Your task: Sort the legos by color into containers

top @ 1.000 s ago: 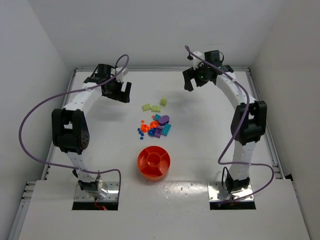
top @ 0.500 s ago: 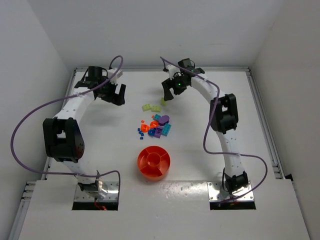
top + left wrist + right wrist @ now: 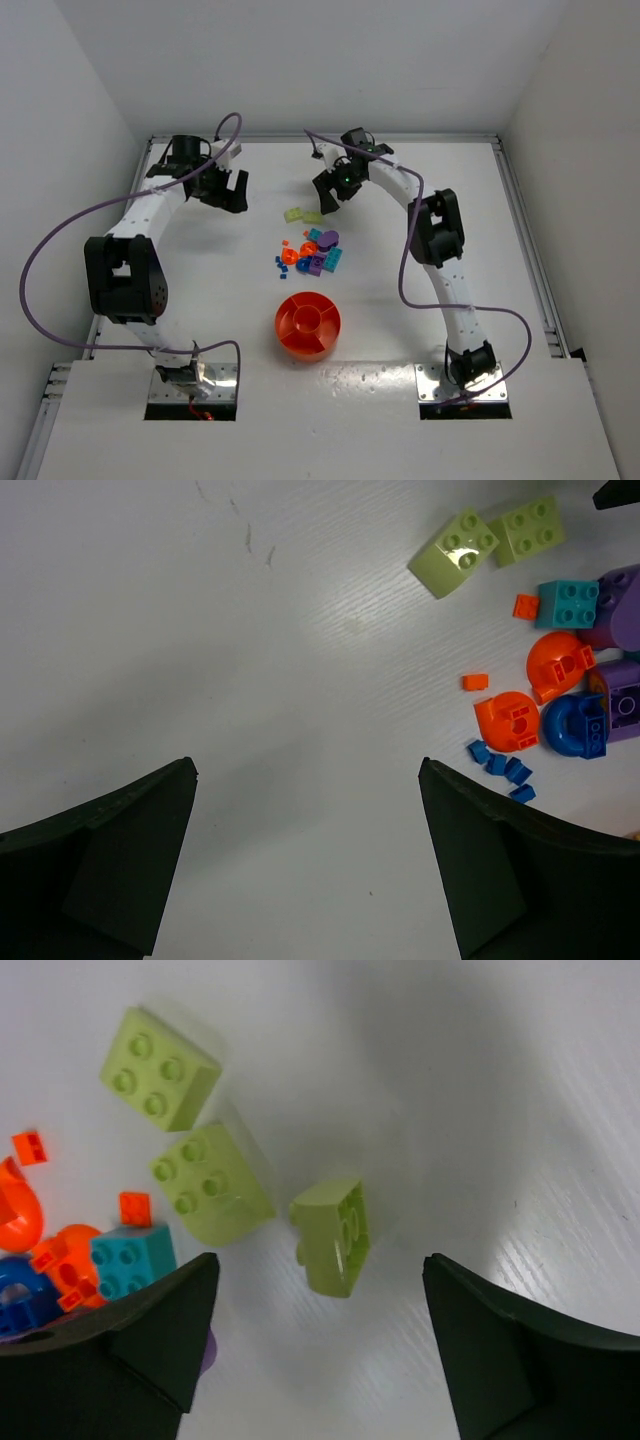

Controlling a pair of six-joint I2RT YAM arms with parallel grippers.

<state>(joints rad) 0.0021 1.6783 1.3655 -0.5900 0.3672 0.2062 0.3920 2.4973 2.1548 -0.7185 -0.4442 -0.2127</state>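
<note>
Right end effector (image 3: 329, 191) released, shifted left, over tipped yellow-green brick (image 3: 332, 1235); left end effector (image 3: 308, 770) released, shifted slightly left.

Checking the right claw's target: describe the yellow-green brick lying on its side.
The tipped yellow-green brick looks like glossy plastic, a squat block on its side, its hollow underside facing right in the wrist view and its studs pointing left. It rests on the white table under the open right claw, touching neither finger, just right of an upright twin.
</note>
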